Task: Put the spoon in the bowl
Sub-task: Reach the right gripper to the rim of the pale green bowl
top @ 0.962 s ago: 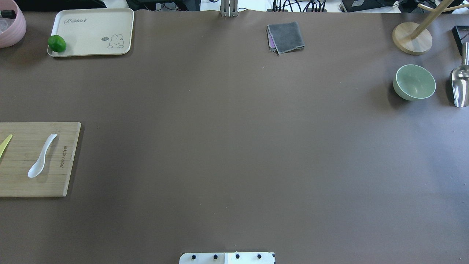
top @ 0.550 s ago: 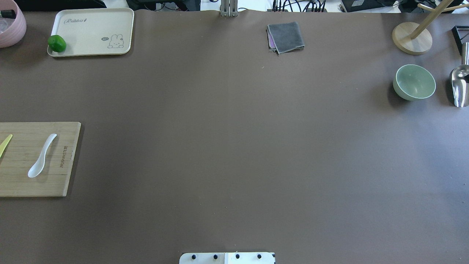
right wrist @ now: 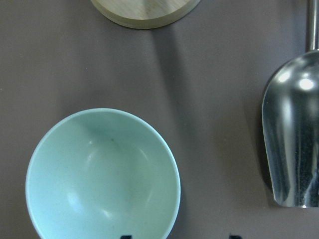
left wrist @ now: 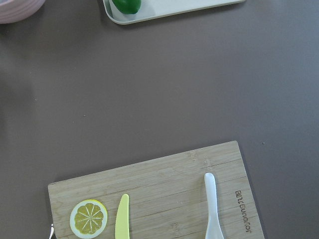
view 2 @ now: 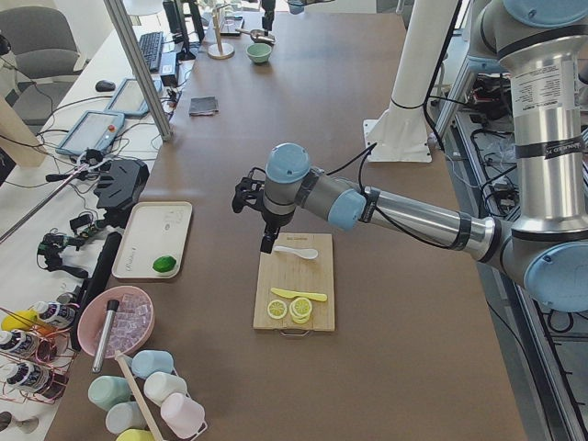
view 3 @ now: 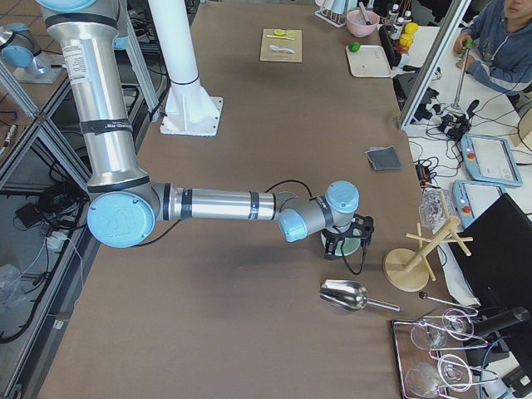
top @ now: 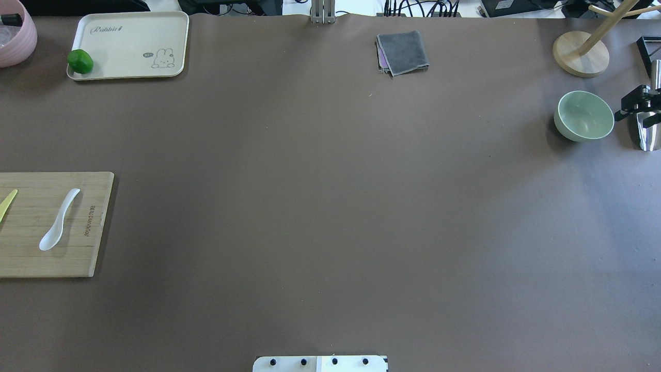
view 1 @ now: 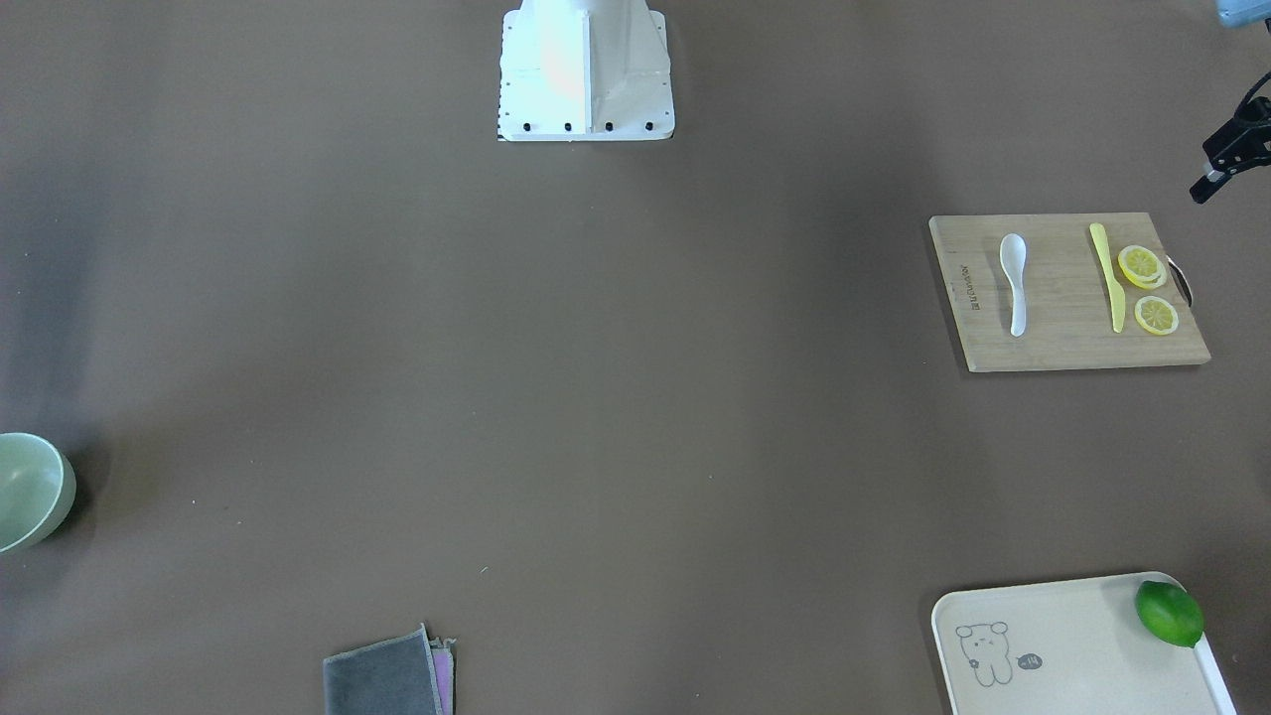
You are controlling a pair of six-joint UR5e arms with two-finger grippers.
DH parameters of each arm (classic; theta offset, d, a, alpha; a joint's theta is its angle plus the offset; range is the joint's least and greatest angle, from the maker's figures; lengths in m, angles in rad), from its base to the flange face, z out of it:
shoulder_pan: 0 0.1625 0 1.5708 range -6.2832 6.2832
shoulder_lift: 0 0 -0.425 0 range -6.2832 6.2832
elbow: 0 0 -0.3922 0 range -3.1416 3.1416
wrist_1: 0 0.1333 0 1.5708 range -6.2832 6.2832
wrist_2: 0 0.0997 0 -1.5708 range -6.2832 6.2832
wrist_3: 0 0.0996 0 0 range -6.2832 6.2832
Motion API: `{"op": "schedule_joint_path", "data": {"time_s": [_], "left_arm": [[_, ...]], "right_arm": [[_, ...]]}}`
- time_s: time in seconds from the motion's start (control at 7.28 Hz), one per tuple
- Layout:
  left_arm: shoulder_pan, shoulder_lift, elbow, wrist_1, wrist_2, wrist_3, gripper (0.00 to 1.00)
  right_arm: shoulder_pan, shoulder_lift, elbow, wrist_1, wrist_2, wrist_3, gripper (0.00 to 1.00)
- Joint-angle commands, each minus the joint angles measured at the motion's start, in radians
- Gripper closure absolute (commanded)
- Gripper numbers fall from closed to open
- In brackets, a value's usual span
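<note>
The white spoon (top: 59, 219) lies on a bamboo cutting board (top: 88, 258) at the table's left edge; it also shows in the left wrist view (left wrist: 213, 211). The mint-green bowl (top: 584, 115) stands empty at the far right. My right gripper (top: 632, 118) hovers just right of the bowl, over a metal scoop; the right wrist view shows its fingertips (right wrist: 124, 237) apart and empty at the bowl's (right wrist: 102, 174) near rim. My left gripper (view 1: 1226, 164) hangs beyond the board's outer end, apart from the spoon (view 1: 1014, 283); I cannot tell whether it is open or shut.
A yellow knife (view 1: 1107, 273) and lemon slices (view 1: 1142, 266) share the board. A metal scoop (top: 648, 134) lies right of the bowl, with a wooden stand (top: 580, 54) behind it. A grey cloth (top: 403, 51), a tray (top: 129, 36) with a lime (top: 80, 61) and a pink bowl (top: 15, 36) sit at the back.
My right gripper has come into the overhead view at the right edge, beside the bowl and over the scoop. The spoon and bowl have not moved.
</note>
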Motion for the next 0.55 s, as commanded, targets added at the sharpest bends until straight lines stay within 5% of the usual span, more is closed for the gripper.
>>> {"op": "schedule_joint_path", "data": {"time_s": [0.0,0.41], "left_arm": [[0.000,-0.008,0.001,0.000,0.003,-0.001,0.03],[-0.003,-0.013,-0.002,0.000,0.003,-0.004,0.03]], "right_arm": [[-0.027,0.063,-0.086,0.019,-0.006,0.017,0.29],[-0.050,0.075,-0.115,0.019,-0.008,0.022,0.29]]}}
